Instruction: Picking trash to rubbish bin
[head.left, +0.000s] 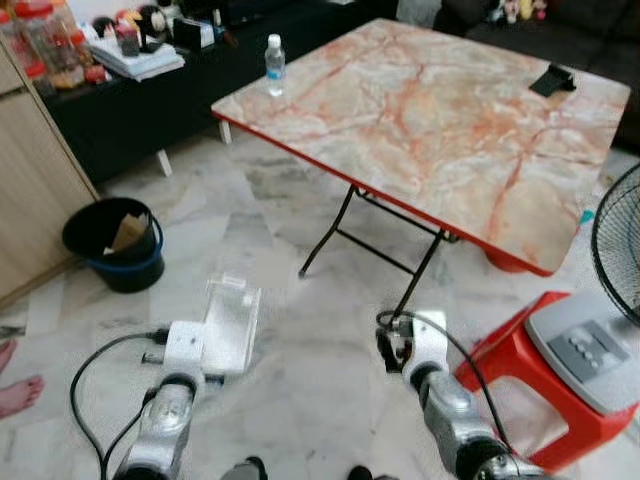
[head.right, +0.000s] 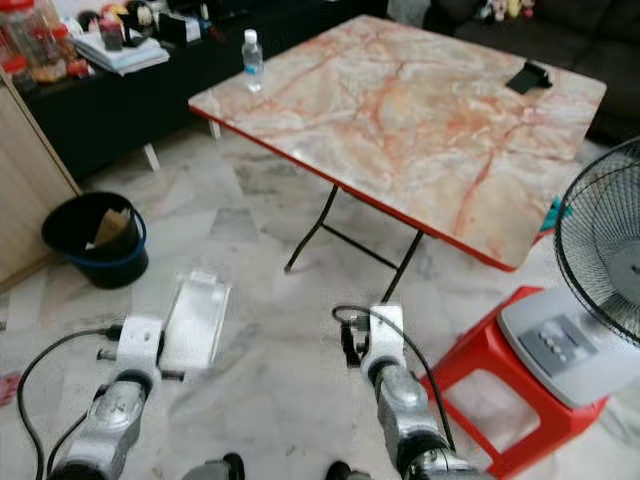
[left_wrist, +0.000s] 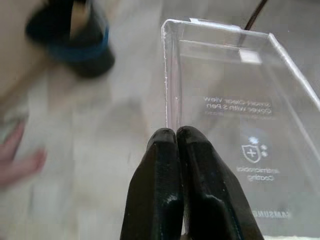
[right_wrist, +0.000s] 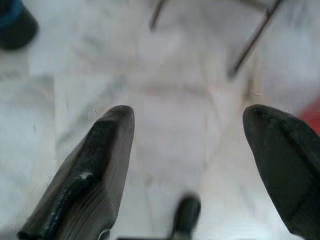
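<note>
We are holding a clear plastic phone-case box (left_wrist: 240, 115) in our left gripper (left_wrist: 176, 134) — printed, empty-looking — while our right gripper (right_wrist: 187, 145) is hanging wide open.

The right gripper (right_wrist: 187, 125) hangs over pale marble floor (right_wrist: 170, 125), its two black fingers (right_wrist: 92, 175) spread wide apart with nothing between them. Thin dark table legs (right_wrist: 252, 42) cross the blurred floor beyond, a dark, blue-rimmed bin (right_wrist: 15, 22) sits at one corner, and a red patch (right_wrist: 312, 112) shows at the edge.
</note>
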